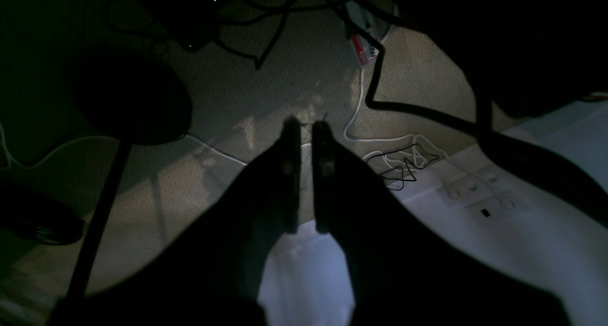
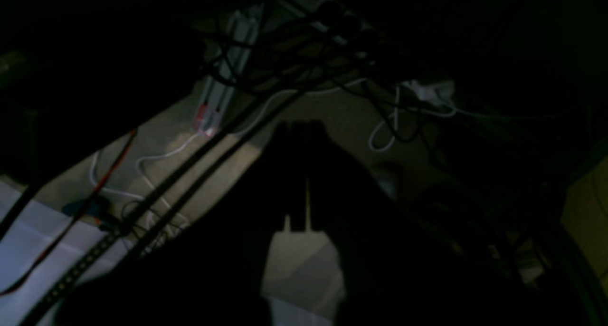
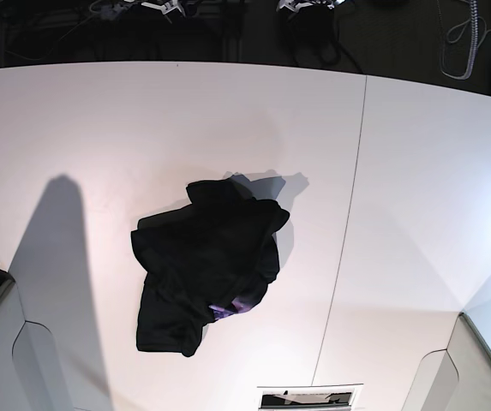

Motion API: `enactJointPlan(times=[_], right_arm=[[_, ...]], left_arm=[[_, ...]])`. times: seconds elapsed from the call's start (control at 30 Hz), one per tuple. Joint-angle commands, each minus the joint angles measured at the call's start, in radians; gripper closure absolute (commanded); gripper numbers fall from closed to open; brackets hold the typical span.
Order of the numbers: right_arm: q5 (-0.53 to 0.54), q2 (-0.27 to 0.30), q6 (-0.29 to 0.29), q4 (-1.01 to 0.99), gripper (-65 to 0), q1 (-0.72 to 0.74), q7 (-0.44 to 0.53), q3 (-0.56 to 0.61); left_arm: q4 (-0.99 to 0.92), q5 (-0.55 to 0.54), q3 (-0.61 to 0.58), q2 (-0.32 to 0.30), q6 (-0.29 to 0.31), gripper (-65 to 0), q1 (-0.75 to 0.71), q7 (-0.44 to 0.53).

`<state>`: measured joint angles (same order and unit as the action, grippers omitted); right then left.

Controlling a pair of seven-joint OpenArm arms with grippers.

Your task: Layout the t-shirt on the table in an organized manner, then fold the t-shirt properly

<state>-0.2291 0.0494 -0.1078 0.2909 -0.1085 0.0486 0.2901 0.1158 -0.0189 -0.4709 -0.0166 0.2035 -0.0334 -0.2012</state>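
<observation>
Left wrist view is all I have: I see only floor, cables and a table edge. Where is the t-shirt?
Observer: The base view shows the t-shirt crumpled in a heap mid-table, left of the seam.
Operator: Is any arm near it?
Observer: No arm shows in the base view; nothing touches the t-shirt.
Operator: And the right gripper?
Observer: The dark right wrist view shows the right gripper holding nothing, pointing at cabled floor.
</observation>
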Motion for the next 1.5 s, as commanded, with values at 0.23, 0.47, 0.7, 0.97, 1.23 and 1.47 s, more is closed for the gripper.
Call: enactJointPlan(times=[0.23, 0.47, 0.7, 0.97, 1.23, 1.47], right_arm=[[0.001, 0.0, 0.003, 0.005, 0.0, -0.006, 0.008, -0.003], [0.0, 0.01, 0.003, 0.014, 0.0, -0.05, 0.008, -0.003], [0.001, 0.075, 0.003, 0.2, 0.0, -0.23, 0.008, -0.003], [0.011, 0.203, 0.003, 0.635, 0.0, -0.488, 0.007, -0.003], [0.083, 0.406, 0.005, 1.188, 0.0, -0.783, 0.007, -0.003], [0.084, 0.521, 0.062, 1.598, 0.0, -0.932, 0.003, -0.066]], left_arm=[[0.003, 0.001, 0.001, 0.002, 0.011, -4.5, -0.006, 0.062], [0.056, 0.002, 0.001, -0.012, 0.065, -4.5, -0.069, 0.067], [0.364, 0.002, 0.001, -0.081, 0.069, -4.5, -0.263, 0.065], [0.92, 0.001, 0.01, -0.211, -0.05, -4.5, -0.535, 0.016], [1.547, 0.006, 0.194, -0.291, -0.057, -4.5, -0.858, 0.015], [2.036, 0.039, 0.354, -0.303, -0.057, -4.5, -1.035, -0.057]])
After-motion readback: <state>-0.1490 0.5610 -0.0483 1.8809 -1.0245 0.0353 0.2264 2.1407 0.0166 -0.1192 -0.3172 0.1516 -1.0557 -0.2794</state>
